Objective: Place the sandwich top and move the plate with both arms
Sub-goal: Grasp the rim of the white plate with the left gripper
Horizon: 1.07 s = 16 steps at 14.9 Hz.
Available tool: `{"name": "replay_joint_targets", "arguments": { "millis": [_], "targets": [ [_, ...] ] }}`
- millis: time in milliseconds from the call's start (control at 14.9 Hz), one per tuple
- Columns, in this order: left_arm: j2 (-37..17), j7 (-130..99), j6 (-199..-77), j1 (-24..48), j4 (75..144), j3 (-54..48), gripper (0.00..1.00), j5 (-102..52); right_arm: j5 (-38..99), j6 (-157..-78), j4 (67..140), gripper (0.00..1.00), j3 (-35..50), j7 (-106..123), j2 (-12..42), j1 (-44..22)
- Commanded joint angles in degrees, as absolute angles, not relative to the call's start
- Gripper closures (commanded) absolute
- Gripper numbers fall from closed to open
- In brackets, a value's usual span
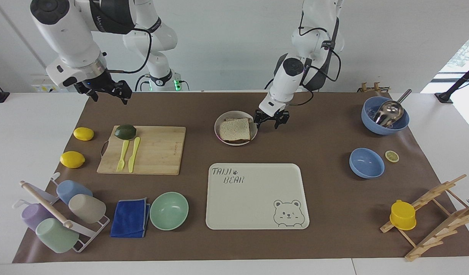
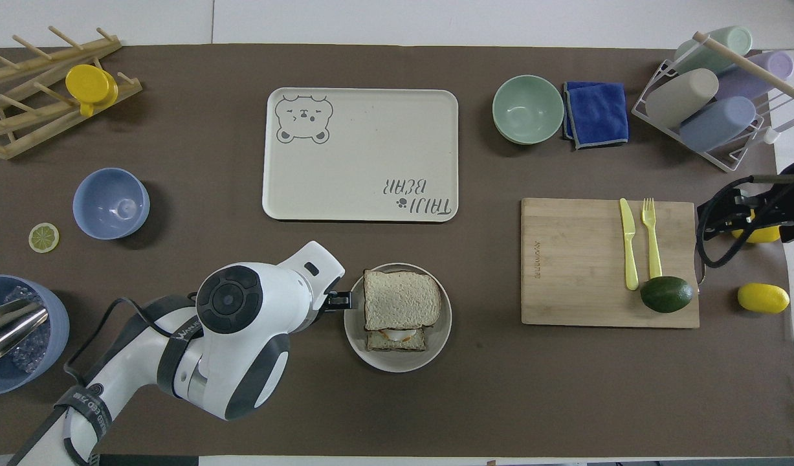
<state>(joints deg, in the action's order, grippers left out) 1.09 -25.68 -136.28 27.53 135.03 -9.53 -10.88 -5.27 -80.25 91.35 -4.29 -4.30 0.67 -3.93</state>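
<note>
1. Sitting on the egg toast, the sandwich top (image 1: 235, 129) already rests on the plate (image 1: 219, 121), so judge that step done.
2. Your left claw (image 1: 271, 120) hangs just beside the plate rim with its fingers apart, grasping nothing, probably lining up to take that edge.
3. Your right claw (image 1: 103, 89) is released too, well away from the plate, over the desk's (image 1: 326, 198) corner toward its own arm's end.
</note>
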Motion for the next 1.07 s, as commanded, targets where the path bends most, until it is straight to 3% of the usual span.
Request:
{"name": "replay_joint_targets", "arguments": {
  "millis": [0, 201, 669, 1004],
  "targets": [
    [-1.0, -25.6, -141.9, 30.1, 136.4, -8.6, 0.22, -11.5, -3.2, -80.7, 92.4, 0.0, -5.2, -2.5, -0.4, -2.9],
    [-1.6, -25.8, -142.4, 31.0, 136.4, -8.7, 0.24, -11.5, -3.5, -80.6, 91.4, 0.0, -5.5, -2.5, -0.1, -2.7],
    [-1.6, -25.8, -142.2, 31.6, 137.5, -8.8, 0.4, -11.7, -3.3, -80.0, 91.5, 0.0, -5.9, -2.5, -0.2, -3.3],
    [-1.5, -25.8, -142.1, 32.7, 137.8, -8.7, 0.58, -15.1, -3.4, -78.7, 91.5, 0.0, -5.4, -2.6, -0.3, -3.6]
  ]
}}
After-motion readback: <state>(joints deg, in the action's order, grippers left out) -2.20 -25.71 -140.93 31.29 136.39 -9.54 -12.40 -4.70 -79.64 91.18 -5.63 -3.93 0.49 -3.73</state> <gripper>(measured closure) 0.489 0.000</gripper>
